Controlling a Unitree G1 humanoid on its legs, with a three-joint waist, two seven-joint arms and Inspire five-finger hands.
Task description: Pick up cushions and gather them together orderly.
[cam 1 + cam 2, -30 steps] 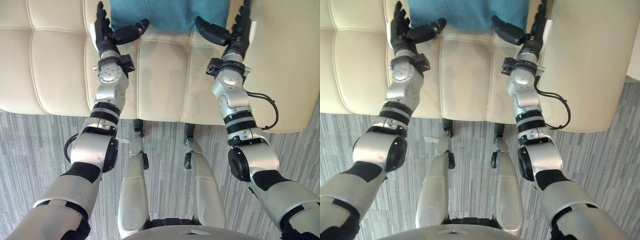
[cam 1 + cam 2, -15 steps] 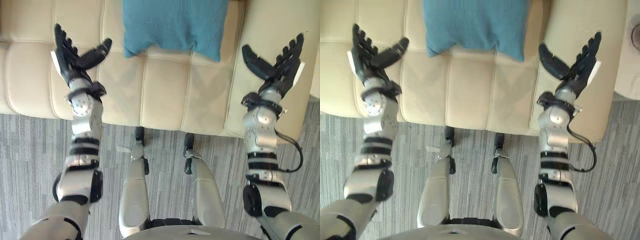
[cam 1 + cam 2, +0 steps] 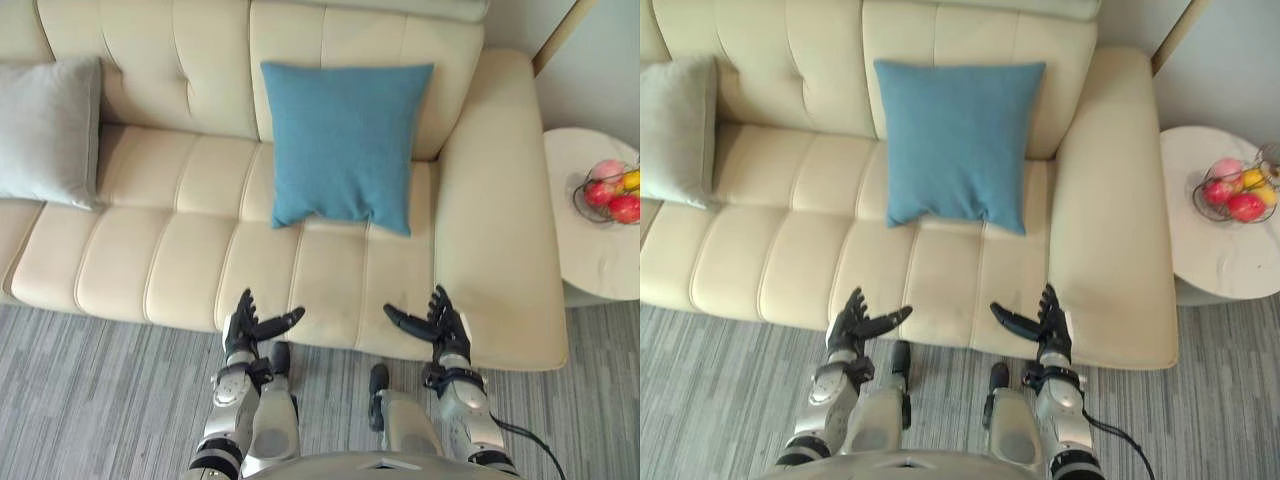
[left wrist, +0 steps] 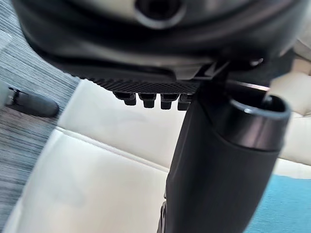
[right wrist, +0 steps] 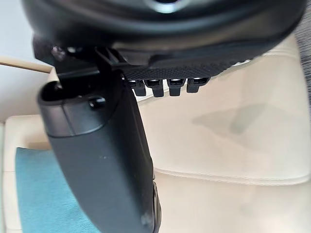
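Leaning against the back of one cream sofa [image 3: 180, 270] are two cushions: a blue cushion [image 3: 345, 140] upright near the right armrest, and a grey cushion [image 3: 45, 130] well apart at the left end. The left hand [image 3: 243, 325] and right hand [image 3: 445, 322] hover spread and empty at the seat's front edge. One round white table [image 3: 595, 255] with one fruit basket [image 3: 605, 195] stands beside the sofa on grey striped carpet [image 3: 90, 400].
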